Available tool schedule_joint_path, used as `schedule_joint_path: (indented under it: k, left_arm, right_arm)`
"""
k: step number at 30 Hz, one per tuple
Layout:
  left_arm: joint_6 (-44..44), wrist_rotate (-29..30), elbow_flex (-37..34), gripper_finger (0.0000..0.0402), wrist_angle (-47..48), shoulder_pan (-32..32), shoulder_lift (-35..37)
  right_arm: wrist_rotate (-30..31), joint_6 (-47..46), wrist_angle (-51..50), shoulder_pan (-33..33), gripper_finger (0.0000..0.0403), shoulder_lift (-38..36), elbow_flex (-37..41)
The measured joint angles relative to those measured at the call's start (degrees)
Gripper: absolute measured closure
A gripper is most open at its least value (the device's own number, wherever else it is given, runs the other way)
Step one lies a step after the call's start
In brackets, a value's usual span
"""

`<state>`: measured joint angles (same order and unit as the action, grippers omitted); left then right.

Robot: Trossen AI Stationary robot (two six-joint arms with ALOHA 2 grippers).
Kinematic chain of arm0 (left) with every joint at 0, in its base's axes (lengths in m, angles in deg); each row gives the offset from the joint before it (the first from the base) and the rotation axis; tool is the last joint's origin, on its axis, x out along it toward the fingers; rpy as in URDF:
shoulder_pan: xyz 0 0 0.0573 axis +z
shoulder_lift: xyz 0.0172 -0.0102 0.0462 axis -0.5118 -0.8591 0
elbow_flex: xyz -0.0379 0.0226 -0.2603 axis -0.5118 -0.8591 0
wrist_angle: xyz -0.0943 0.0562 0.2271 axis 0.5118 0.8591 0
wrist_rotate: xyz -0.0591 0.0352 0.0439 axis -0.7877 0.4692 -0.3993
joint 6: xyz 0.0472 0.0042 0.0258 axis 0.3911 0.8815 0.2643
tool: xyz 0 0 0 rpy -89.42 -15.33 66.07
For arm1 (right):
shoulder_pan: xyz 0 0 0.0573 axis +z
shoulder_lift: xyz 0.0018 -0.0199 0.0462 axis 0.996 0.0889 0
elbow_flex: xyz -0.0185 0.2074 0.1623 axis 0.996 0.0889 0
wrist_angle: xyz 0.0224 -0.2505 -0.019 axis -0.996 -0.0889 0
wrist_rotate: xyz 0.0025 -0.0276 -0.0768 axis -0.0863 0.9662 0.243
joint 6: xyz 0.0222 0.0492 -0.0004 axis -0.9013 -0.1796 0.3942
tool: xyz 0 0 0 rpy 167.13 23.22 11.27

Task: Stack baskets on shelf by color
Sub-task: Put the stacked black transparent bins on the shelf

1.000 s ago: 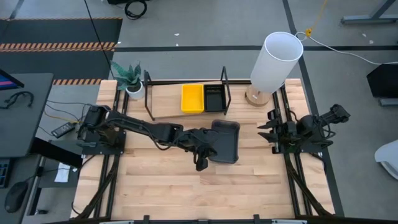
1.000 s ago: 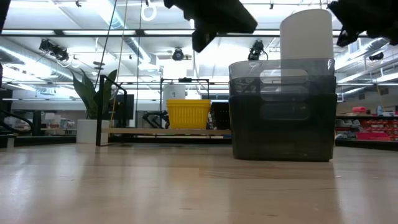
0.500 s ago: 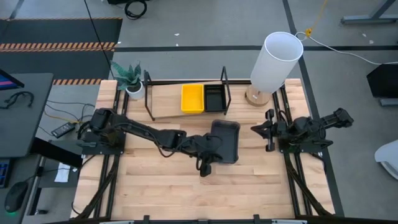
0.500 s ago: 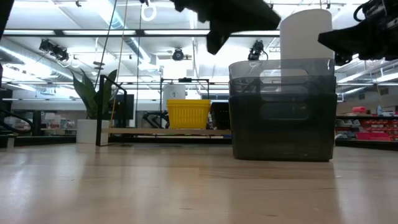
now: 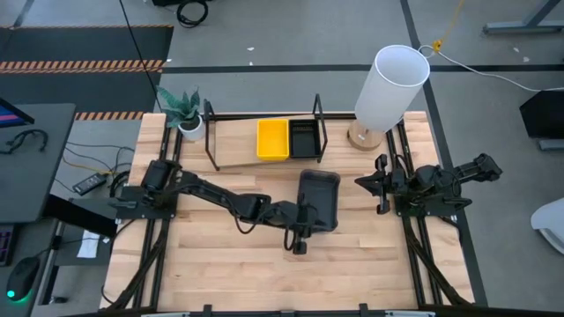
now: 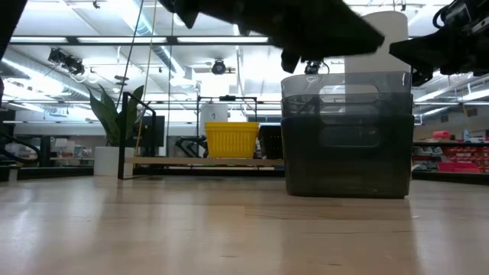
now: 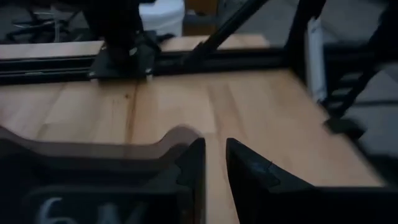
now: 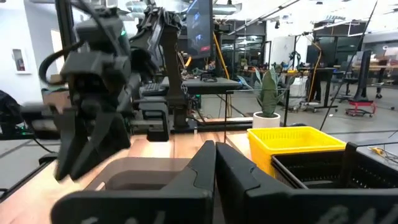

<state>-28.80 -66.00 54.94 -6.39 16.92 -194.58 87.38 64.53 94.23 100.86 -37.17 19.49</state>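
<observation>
- Grey baskets point(image 5: 319, 199) sit stacked mid-table on pale wooden planks point(image 5: 220, 264), in front of the shelf point(image 5: 238, 145).
- Left gripper point(image 5: 298, 236) hovers at their near rim, fingers slightly parted, holding nothing.
- Right gripper point(image 5: 368, 182) waits, fingers together, beside the white lamp point(image 5: 389, 88).
- Behind: bright open workshop.

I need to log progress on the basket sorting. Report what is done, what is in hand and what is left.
Done: a yellow basket and a black basket sit side by side on the shelf. In hand: the left gripper is at the near end of the dark grey baskets, nested on the table. The right gripper waits shut at the right edge. Left: the grey baskets are not on the shelf.
</observation>
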Motion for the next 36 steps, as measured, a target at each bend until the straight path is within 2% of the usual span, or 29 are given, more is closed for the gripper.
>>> schedule_joint_path:
  k: [6, 11, 18, 22, 27, 36]
  left_arm:
    - [7.5, 8.6, 0.0, 0.0325, 2.3, -2.0, -1.2]
    - [9.1, 13.1, 0.0, 0.0295, 2.0, -3.7, -1.1]
    - [6.7, 13.3, 0.0, 0.0226, 5.2, -5.4, -1.1]
    - [6.0, 13.3, 0.0, 0.0202, 7.4, -5.3, -1.0]
    - [5.9, 13.3, 0.0, 0.0197, 7.2, -5.3, -1.0]
    - [5.9, 13.3, 0.0, 0.0219, 7.0, -5.2, -1.1]
  right_arm:
    - [0.0, 0.0, 0.0, 0.0, 0.0385, 0.0, 0.0]
    - [0.0, 0.0, 0.0, 0.0, 0.0385, 0.0, 0.0]
    - [0.0, 0.0, 0.0, 0.0, 0.0385, 0.0, 0.0]
    - [0.0, 0.0, 0.0, 0.0, 0.0385, 0.0, 0.0]
    - [0.0, 0.0, 0.0, 0.0, 0.0385, 0.0, 0.0]
    - [0.0, 0.0, 0.0, 0.0, 0.0385, 0.0, 0.0]
